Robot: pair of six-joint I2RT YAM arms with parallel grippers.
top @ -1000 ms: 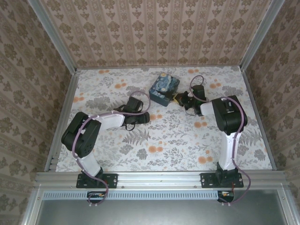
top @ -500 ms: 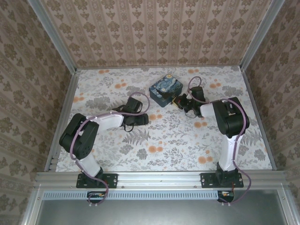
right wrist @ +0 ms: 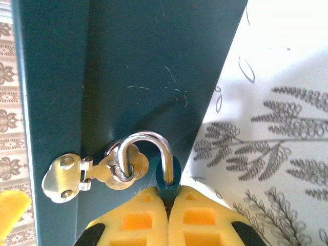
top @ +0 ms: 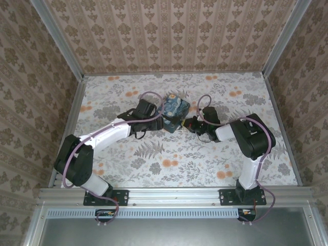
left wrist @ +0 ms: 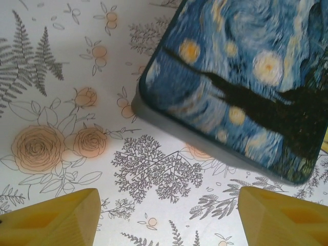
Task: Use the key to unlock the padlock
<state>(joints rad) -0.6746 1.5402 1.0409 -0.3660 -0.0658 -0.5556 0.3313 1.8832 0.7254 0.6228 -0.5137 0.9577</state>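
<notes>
The padlock (right wrist: 168, 180) is a small teal body with a silver shackle (right wrist: 154, 141) hooked through the ring of the brass hasp (right wrist: 87, 171) on the dark side of the painted box (right wrist: 128, 61). My right gripper (right wrist: 167, 197) is shut on the padlock's body; from above it (top: 190, 123) sits at the box's right side. The Starry Night box (top: 176, 111) lies mid-table. My left gripper (left wrist: 169, 220) is open over bare table, just short of the box's corner (left wrist: 148, 97), with nothing between its fingers (left wrist: 51, 218). The key is out of view.
The flowered table top (top: 169, 154) spreads in front of both arms. Patterned walls with metal rails (top: 72, 102) close the left, back and right sides. A yellow fingertip (right wrist: 13, 205) shows at the right wrist view's left edge.
The left arm has risen at the box's left side, its jaws widening. The box and the right gripper holding the padlock have shifted left and nearer.
</notes>
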